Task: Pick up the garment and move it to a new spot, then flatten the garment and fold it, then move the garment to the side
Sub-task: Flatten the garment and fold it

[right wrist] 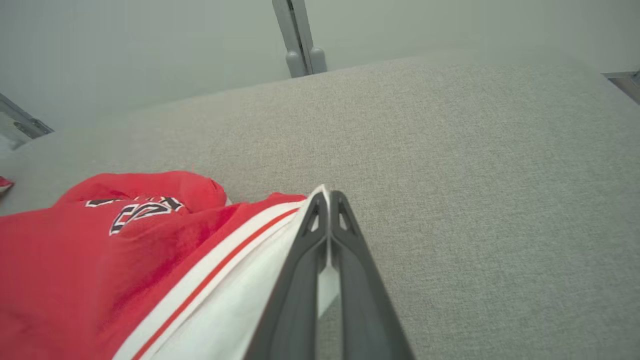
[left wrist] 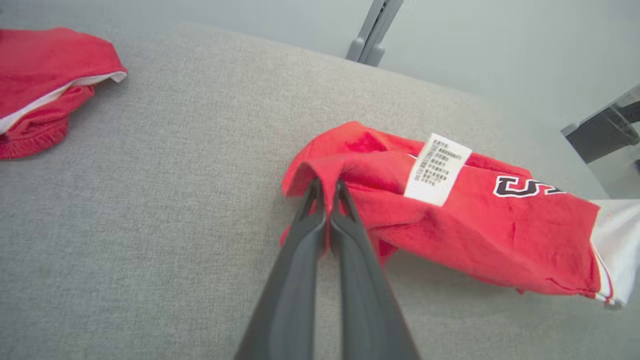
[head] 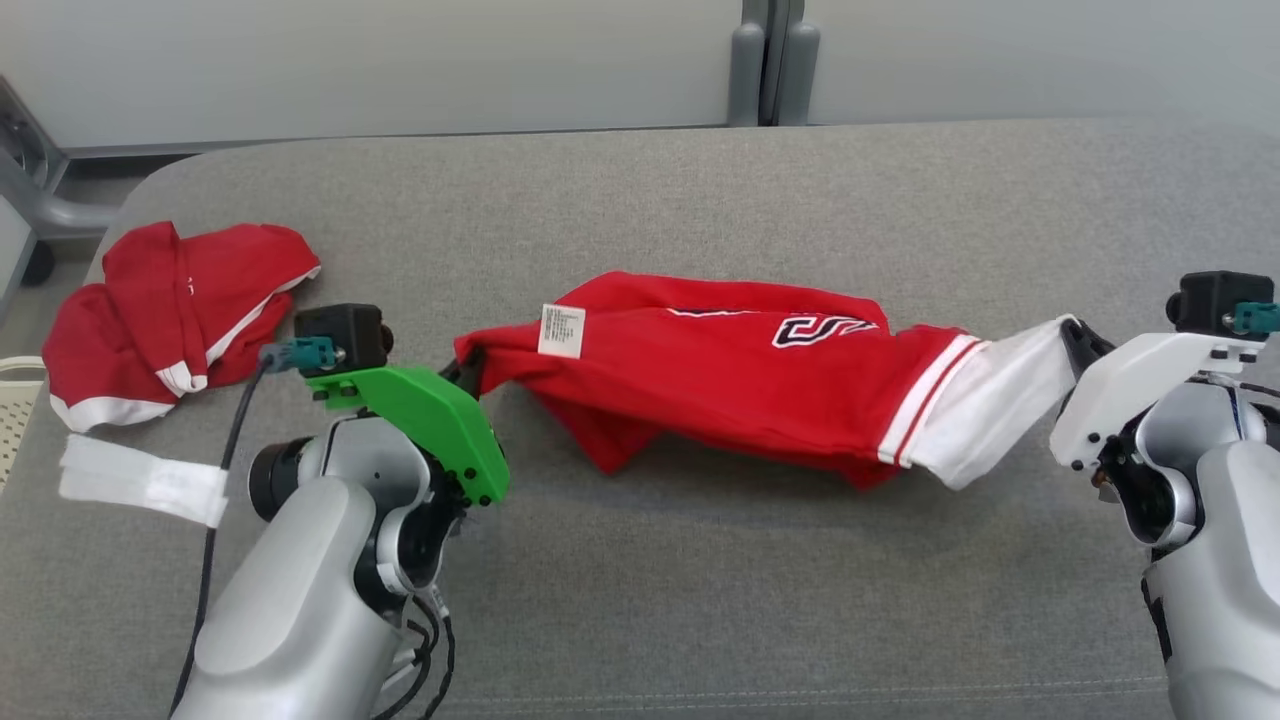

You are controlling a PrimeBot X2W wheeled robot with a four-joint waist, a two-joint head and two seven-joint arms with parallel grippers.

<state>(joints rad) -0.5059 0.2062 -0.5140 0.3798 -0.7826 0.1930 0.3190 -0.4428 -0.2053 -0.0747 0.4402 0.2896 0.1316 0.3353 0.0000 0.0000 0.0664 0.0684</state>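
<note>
Garment [head: 720, 380]: strung between my two grippers, its middle sagging onto the pad [head: 700, 200] near the centre.
Left gripper [left wrist: 327, 189]: pinched tight on a red edge beside the tag [left wrist: 437, 169], which gives me one end of the cloth.
Right gripper [right wrist: 327, 200]: clamped on the white hem [right wrist: 240, 300] at the opposite end, so the cloth is drawn out lengthwise.
Why two ends: I judge this lets me lift and carry it without bunching, ready to lay flat.
Stage: pick-up in hand; flattening and folding not yet done.
Other red piece [head: 170, 310]: crumpled well apart on my left. I'd steer clear of it.
</note>
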